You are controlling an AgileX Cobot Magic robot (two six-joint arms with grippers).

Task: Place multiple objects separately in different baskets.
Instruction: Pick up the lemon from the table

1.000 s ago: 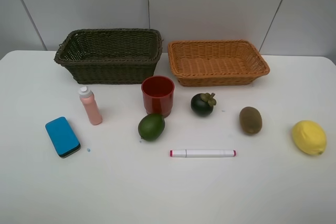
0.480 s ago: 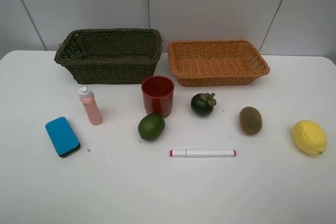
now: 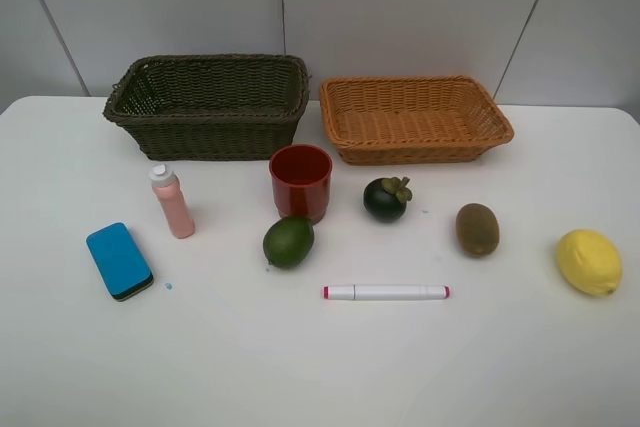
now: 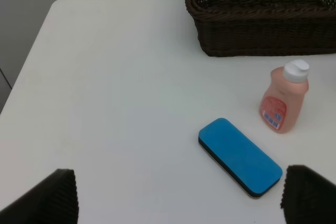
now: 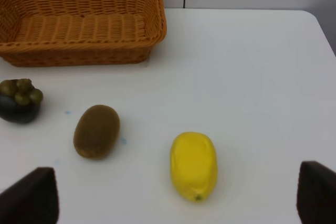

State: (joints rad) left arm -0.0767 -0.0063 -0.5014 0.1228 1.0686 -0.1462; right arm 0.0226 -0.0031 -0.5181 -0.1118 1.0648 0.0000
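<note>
No legible text; the label (image 4: pixel 273 118) on the pink bottle (image 4: pixel 287 94) (blue marks) is blurred.

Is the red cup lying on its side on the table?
No, the red cup stands upright on the table, its open mouth facing up.

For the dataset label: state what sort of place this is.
Probably a lab test bench: plain white table, grey wall panels behind, and a dark basket and an orange basket set side by side.
</note>
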